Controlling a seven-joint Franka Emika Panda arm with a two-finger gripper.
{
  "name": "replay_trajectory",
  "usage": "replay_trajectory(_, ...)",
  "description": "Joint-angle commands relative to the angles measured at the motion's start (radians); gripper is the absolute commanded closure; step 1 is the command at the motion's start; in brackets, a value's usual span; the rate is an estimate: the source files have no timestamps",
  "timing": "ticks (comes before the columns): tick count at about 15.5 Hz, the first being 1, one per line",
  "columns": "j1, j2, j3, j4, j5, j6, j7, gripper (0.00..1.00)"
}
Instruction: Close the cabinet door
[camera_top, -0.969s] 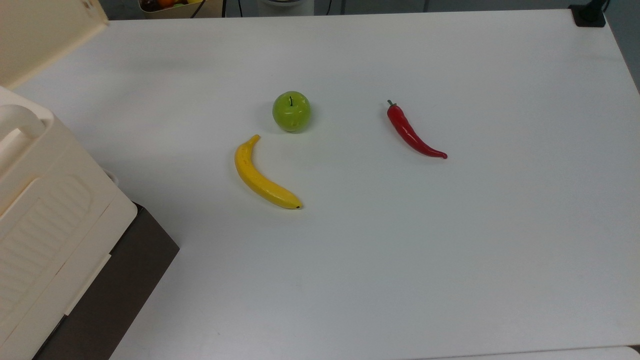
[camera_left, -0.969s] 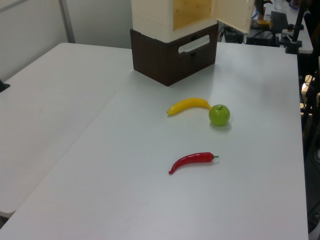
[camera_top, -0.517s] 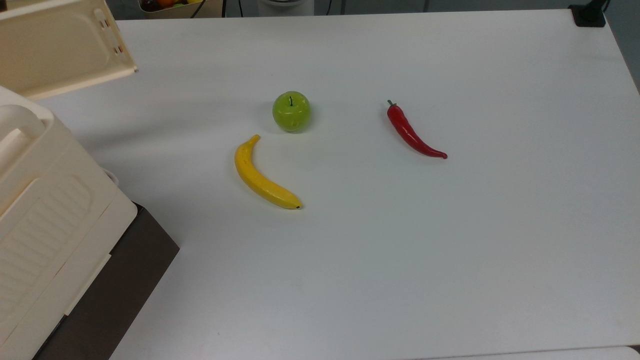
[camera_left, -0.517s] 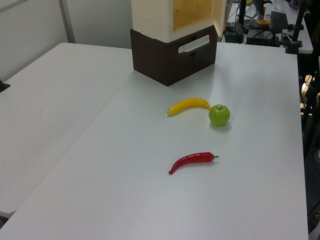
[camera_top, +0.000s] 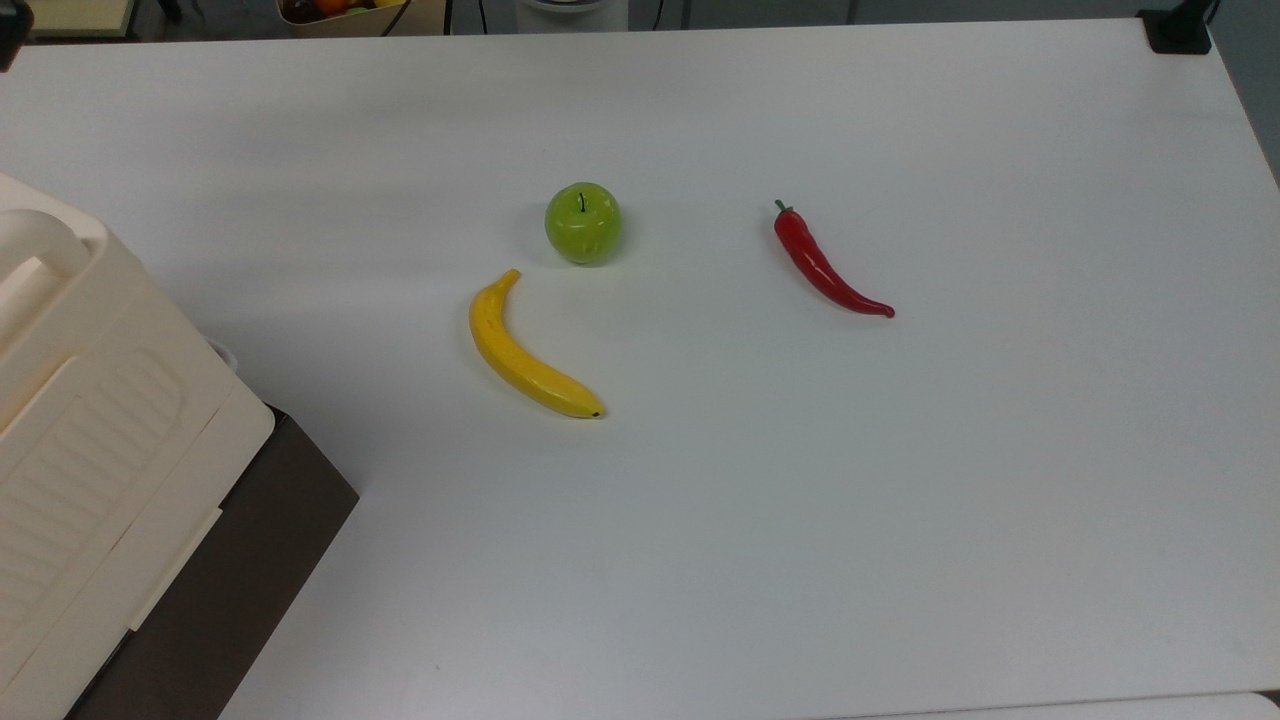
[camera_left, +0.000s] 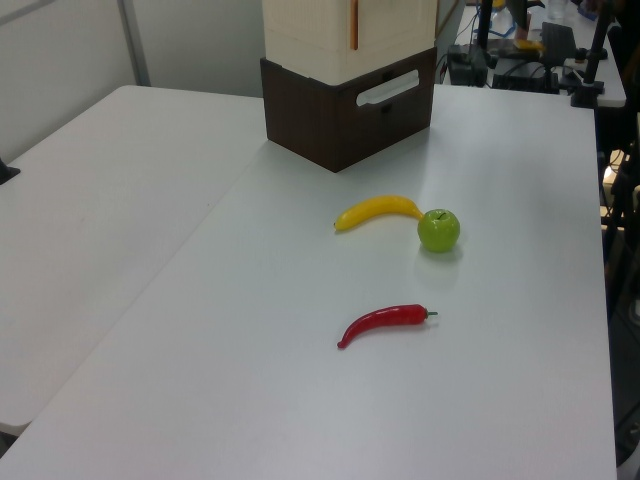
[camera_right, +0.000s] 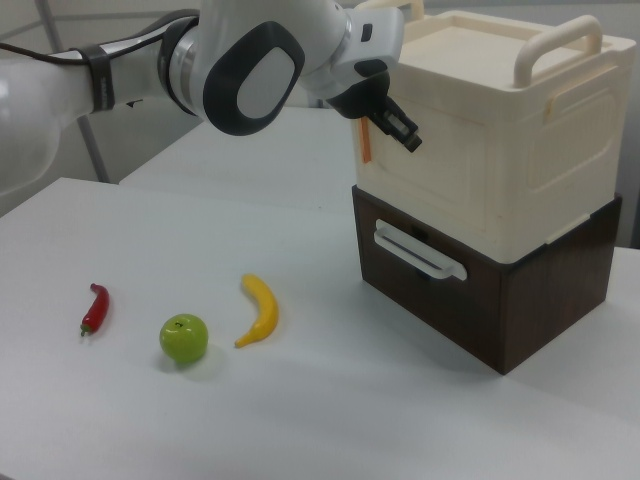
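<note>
In the top view, the cabinet (camera_top: 110, 430) ran off the top view's left edge, its front hidden. In the left view, the cabinet door (camera_left: 395, 28) stood shut, with its orange handle in sight; unlatched, it might swing back. In the right view, the hand (camera_right: 393, 122) sat against the door's edge. Whether it was open or closed could not be told. A glancing push there could shove the cabinet itself.

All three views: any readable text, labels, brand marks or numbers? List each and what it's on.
None readable.
The cabinet, its cabinet door and the dark brown base carry no lettering.
The arm's round grey-and-white joint cap is blank.
The banana, green apple and red chilli have no stickers.
The table bears no markings.
</note>
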Motion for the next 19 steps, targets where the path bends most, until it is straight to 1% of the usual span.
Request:
replay_trajectory(1,0.016,-0.004,-0.005,-0.004,-0.001,0.003,0.009,1.00)
replay_trajectory(3,0.043,-0.011,-0.005,-0.010,-0.002,-0.015,0.006,0.98)
replay_trajectory(5,0.077,-0.027,-0.005,-0.022,-0.011,-0.084,0.000,0.98)
replay_trajectory(8,0.166,-0.070,-0.004,-0.023,-0.090,-0.265,-0.017,0.98)
replay_trajectory(10,0.232,-0.091,-0.004,-0.023,-0.099,-0.394,-0.048,0.98)
replay_trajectory(12,0.287,-0.119,-0.004,-0.023,-0.099,-0.519,-0.112,0.98)
replay_trajectory(14,0.333,-0.148,0.007,-0.023,-0.104,-0.660,-0.184,0.98)
replay_trajectory(16,0.352,-0.172,0.042,-0.023,-0.122,-0.769,-0.230,0.98)
replay_trajectory(18,0.342,-0.195,0.081,-0.027,-0.125,-0.814,-0.236,0.98)
replay_trajectory(19,0.341,-0.208,0.084,-0.043,-0.125,-0.824,-0.236,0.98)
